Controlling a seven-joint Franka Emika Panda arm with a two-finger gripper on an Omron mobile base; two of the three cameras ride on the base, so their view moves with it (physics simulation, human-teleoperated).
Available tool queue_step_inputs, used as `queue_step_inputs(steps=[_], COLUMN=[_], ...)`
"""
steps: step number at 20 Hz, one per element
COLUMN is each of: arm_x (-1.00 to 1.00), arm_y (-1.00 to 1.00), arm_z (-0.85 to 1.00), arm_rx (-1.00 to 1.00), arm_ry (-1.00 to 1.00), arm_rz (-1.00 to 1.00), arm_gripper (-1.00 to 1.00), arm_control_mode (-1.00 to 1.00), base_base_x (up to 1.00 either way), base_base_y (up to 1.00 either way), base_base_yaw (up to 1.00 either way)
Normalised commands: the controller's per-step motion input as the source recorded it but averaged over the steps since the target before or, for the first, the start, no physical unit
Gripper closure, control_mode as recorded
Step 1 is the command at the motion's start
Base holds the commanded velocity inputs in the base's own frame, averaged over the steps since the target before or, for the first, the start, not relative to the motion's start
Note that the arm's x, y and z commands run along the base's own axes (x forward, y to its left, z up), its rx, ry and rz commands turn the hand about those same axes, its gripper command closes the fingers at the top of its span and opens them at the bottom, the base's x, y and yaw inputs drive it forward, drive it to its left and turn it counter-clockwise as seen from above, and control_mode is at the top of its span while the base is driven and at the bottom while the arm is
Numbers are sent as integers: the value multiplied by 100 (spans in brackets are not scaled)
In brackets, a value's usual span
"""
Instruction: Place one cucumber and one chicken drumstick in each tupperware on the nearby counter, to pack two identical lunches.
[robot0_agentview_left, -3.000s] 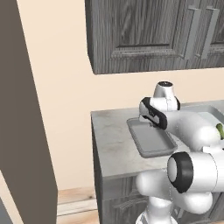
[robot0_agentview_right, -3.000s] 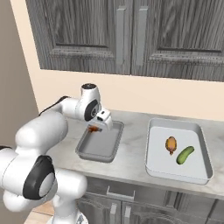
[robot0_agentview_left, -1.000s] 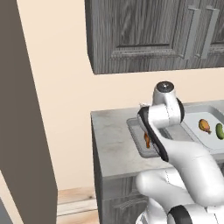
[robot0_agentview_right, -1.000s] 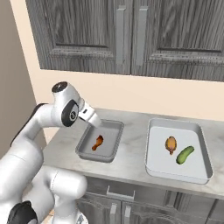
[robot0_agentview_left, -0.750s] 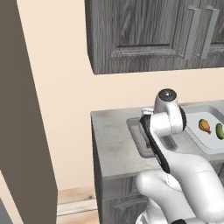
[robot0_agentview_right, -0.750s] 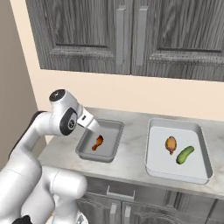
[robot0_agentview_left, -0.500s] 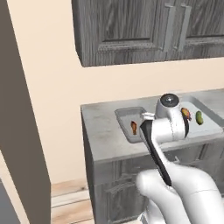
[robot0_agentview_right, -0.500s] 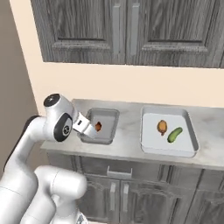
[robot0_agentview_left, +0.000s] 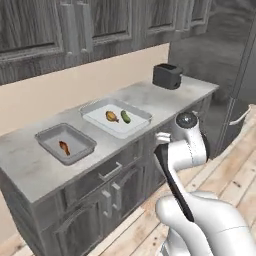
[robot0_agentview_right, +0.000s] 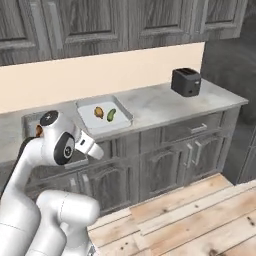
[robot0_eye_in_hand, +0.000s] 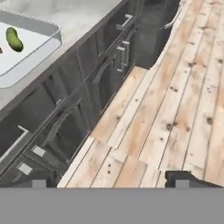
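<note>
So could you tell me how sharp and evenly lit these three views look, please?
Left base view: soft all over, flat light, the toaster and drumstick blurry. Right base view: equally soft, the fridge side dark. Hand view: floor planks crisp enough, the cucumber smeared, the cabinet fronts in shade.

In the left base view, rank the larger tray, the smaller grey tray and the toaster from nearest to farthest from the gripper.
1. Larger tray, on the counter just beyond the open gripper.
2. Toaster, farther back, near the counter's right end.
3. Smaller grey tray, far left, about as far as the toaster; too close to call.
</note>
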Motion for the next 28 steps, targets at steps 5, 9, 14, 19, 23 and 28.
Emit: queue_step_inputs(steps=[5,9,14,19,23,28], arm_x=[0,0,0,0,0,0], arm_y=[0,0,0,0,0,0], arm_z=[0,0,0,0,0,0], arm_rx=[0,0,0,0,0,0], arm_ry=[0,0,0,0,0,0], arm_rz=[0,0,0,0,0,0], arm_gripper=[-100,-100,-100,-100,-100,-100], arm_control_mode=[100,100,100,100,100,100], base_base_x=[0,11,74,100,100,100], base_base_y=[-80,-99,-98,-53,-20,-15], base_base_yaw=[-89,-79,-57,-15,-7,-8])
